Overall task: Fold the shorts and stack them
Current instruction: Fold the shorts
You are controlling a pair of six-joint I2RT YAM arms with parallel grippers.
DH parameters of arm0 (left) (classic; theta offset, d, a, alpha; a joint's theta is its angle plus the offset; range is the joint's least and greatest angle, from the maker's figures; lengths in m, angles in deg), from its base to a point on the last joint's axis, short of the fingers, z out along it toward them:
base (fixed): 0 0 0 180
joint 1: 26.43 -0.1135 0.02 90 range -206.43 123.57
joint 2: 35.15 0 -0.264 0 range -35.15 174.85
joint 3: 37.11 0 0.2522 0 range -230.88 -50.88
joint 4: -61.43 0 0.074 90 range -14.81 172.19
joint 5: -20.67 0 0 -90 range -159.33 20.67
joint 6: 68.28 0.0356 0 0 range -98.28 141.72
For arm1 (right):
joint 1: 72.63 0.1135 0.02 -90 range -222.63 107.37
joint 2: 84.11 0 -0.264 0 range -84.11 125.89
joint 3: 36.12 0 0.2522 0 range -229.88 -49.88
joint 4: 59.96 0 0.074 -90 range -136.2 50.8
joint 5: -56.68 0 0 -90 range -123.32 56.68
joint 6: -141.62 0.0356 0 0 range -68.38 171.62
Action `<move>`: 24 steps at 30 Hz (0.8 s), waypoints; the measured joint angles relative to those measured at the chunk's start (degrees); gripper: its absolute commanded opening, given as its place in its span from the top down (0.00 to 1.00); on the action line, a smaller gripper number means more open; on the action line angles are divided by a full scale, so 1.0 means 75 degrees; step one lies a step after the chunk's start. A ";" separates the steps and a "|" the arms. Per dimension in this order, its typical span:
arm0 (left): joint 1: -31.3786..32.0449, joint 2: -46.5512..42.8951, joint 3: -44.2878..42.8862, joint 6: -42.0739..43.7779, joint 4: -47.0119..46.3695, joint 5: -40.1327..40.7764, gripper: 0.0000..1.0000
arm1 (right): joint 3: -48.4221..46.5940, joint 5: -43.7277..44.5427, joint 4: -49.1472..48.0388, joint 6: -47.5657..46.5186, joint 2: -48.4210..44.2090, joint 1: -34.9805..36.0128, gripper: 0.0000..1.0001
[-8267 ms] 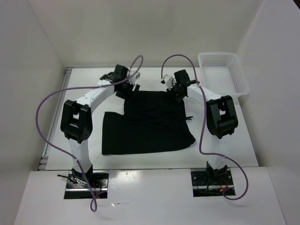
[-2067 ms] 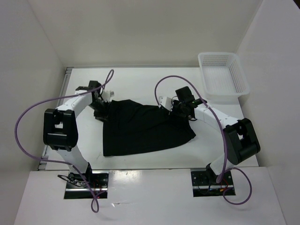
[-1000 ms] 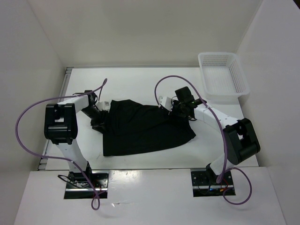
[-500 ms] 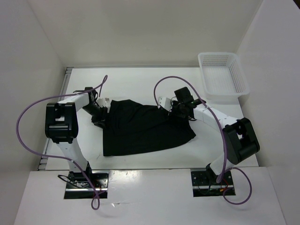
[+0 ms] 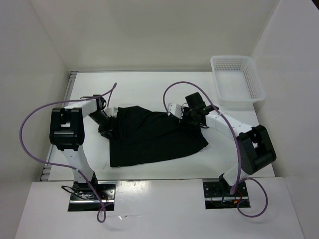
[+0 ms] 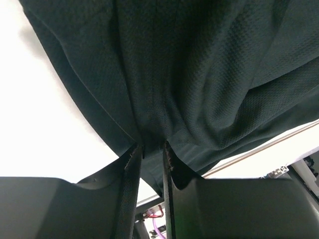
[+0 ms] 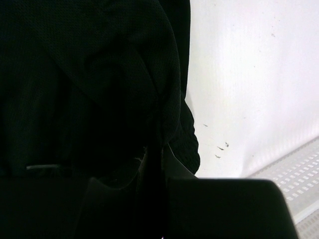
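Observation:
The black shorts (image 5: 152, 137) lie spread over the middle of the white table. My left gripper (image 5: 108, 125) is at their left edge, closing on the fabric; in the left wrist view (image 6: 152, 149) the cloth (image 6: 199, 74) lies at the tips of the two fingers, which are still slightly apart. My right gripper (image 5: 189, 117) is at the far right corner of the shorts, shut on the cloth; the right wrist view (image 7: 158, 154) shows the black fabric (image 7: 89, 74) bunched at the closed fingers.
A white plastic mesh basket (image 5: 238, 79) stands at the far right corner of the table; its edge shows in the right wrist view (image 7: 299, 174). White walls enclose the table on the left, back and right. Purple cables loop over both arms.
Both grippers have pulled the far edge of the shorts toward the near side over the last seconds. In the last second the left gripper shifted slightly at the left edge; the right arm stayed still.

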 measured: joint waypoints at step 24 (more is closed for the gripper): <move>-0.0332 -0.0236 -0.1670 0.0006 0.0994 0.0149 0.90 | 0.0090 0.0175 -0.0245 -0.0169 -0.0076 -0.0122 1.00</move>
